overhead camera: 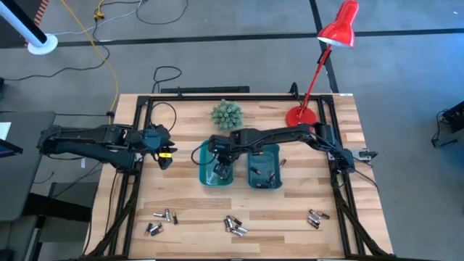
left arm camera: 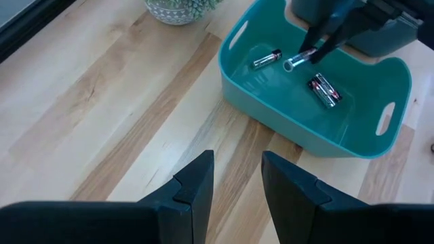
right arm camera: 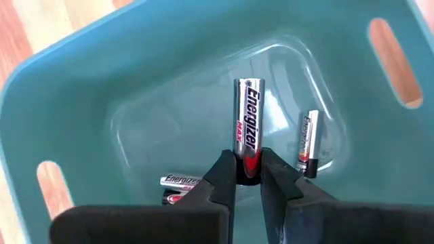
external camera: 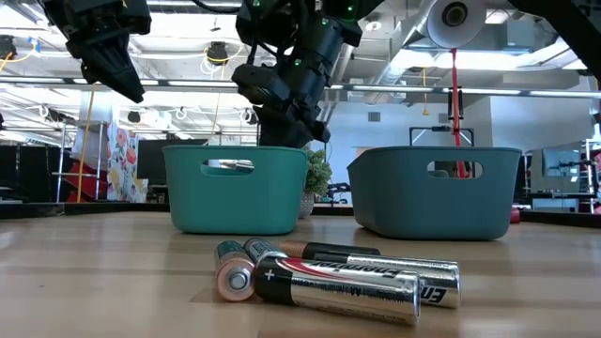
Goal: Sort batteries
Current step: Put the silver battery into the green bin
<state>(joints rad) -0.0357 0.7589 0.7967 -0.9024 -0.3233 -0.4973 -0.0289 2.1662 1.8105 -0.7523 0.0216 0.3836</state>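
The right hand hangs over the left teal bin, its two dark, blunt fingers clamped on the red end of a slim silvery battery that sticks out over the bin's smooth, glossy plastic floor. Three more cells lie flat on that floor, and the left wrist view shows the same bin with its rounded corners and slotted handle cut-outs. Just beside it stands the second teal bin, also with small cells inside. The left hand waits over the pale planked wood counter to the left of the bins, its matte black fingers parted with nothing between them. Along the counter's near edge, loose batteries lie in small clusters: one at the left, one in the middle, one at the right. In the low view the middle group shows metallic cylindrical bodies with flat shiny ends, lying side by side on the wood grain. A spiky green plant and a red desk lamp stand at the far side.
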